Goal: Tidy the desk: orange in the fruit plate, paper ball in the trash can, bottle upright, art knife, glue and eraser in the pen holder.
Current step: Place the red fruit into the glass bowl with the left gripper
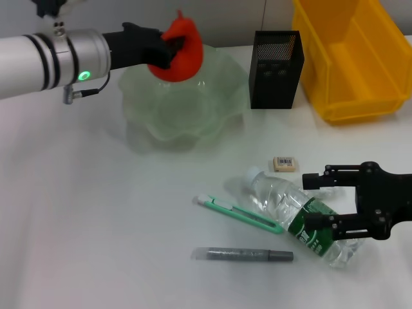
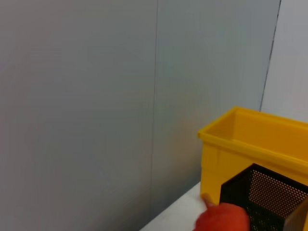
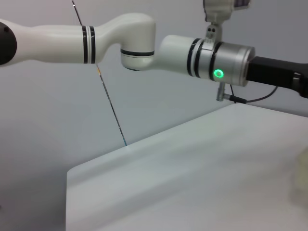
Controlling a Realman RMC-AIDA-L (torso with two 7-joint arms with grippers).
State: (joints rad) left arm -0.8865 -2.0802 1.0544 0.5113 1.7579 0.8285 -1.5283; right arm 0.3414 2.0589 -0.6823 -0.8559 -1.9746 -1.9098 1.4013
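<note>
The left gripper (image 1: 172, 53), fingers clamped on the red-orange knobbed orange (image 1: 182, 51), holds it over the ruffled pale-green fruit plate (image 1: 212, 109), unreleased, while the right gripper (image 1: 322, 199), fingers apart, is above the lying clear ridged bottle (image 1: 290, 209); everything else awaits.

A white table (image 1: 96, 212) fills most of the head view; its surface is smooth and matt, with soft shadows on it. Behind the table stands a pale grey wall (image 2: 77, 96). A thin vertical seam (image 2: 156, 96) runs down the wall. The light is even and diffuse.
</note>
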